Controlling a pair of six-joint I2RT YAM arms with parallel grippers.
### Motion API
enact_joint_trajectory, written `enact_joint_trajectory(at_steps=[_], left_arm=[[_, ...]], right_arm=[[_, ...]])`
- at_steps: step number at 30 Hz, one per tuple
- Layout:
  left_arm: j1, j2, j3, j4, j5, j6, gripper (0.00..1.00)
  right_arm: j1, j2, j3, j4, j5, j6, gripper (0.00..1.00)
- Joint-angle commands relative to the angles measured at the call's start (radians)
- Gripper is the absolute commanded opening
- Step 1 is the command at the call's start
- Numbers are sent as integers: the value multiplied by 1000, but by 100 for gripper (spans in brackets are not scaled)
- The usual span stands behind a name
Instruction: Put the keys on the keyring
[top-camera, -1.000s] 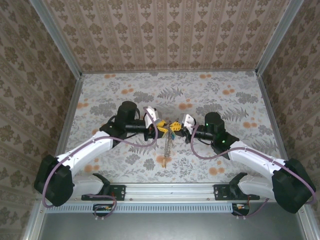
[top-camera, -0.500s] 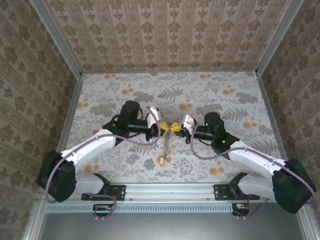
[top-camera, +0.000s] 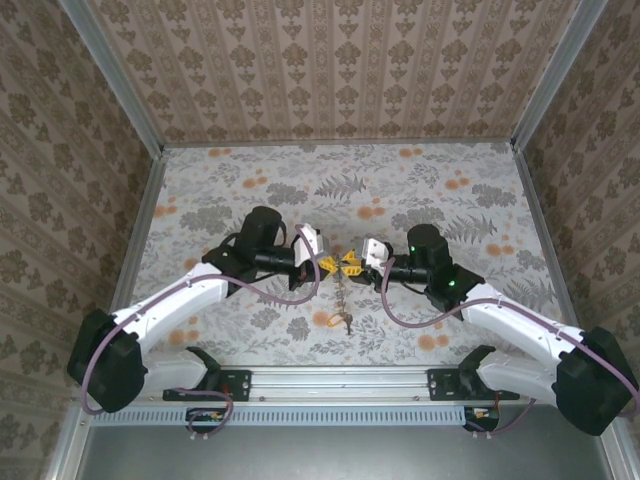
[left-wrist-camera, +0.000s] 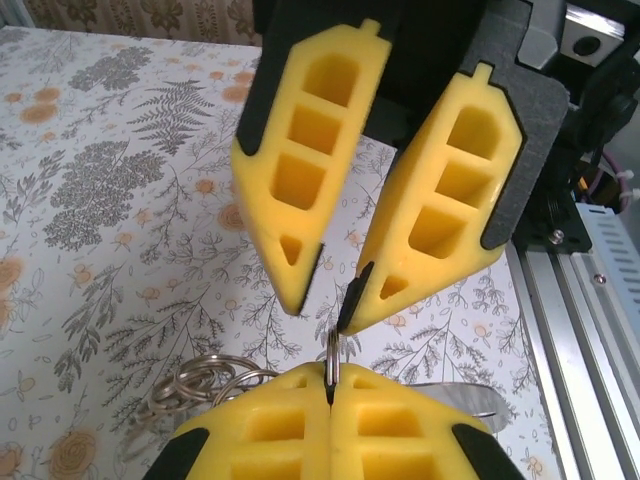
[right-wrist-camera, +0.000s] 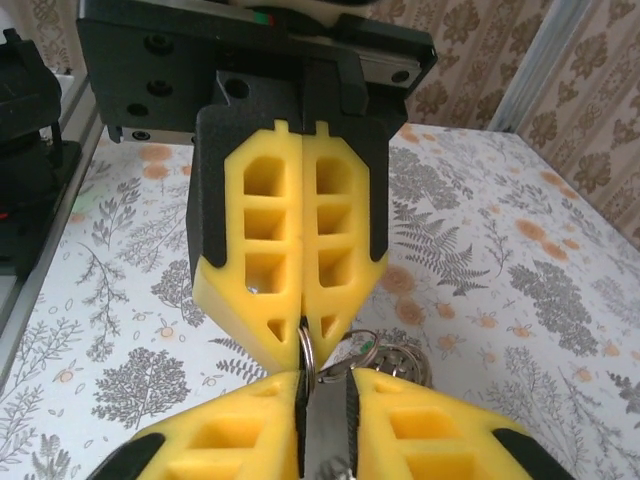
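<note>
While the left pincer (left-wrist-camera: 329, 390) is clenched on the edge of the thin keyring (left-wrist-camera: 331, 352) above the middle of the tabletop (top-camera: 450, 180), the right pincer (left-wrist-camera: 325, 305) faces it tip to tip, its jaws slightly parted and released. The keys (top-camera: 341, 320) dangle on a chain (top-camera: 340, 295) just nearer.

The desk (top-camera: 440, 200) carries a grey fern print with orange blossoms. Above it, small keys (top-camera: 340, 320) hang against the pattern.
</note>
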Motion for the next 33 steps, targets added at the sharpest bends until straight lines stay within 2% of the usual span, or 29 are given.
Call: enact_joint_trajectory(at_steps=[1,11,22,33], left_arm=[[-7,-38,45,-50,17,78,0],[-12,-36,55,-56,1,89,0],[-13,-31,57,-57,-18,89,0],[-13,-32,55,-63,-12,95,0]], right_arm=[[0,-11,33,-61,-27,-37,23],[10,34,66,-78,-76,-17,20],[15,44,83,-162,-115,-62,29],[13,78,121,-230,-156,-74,30]])
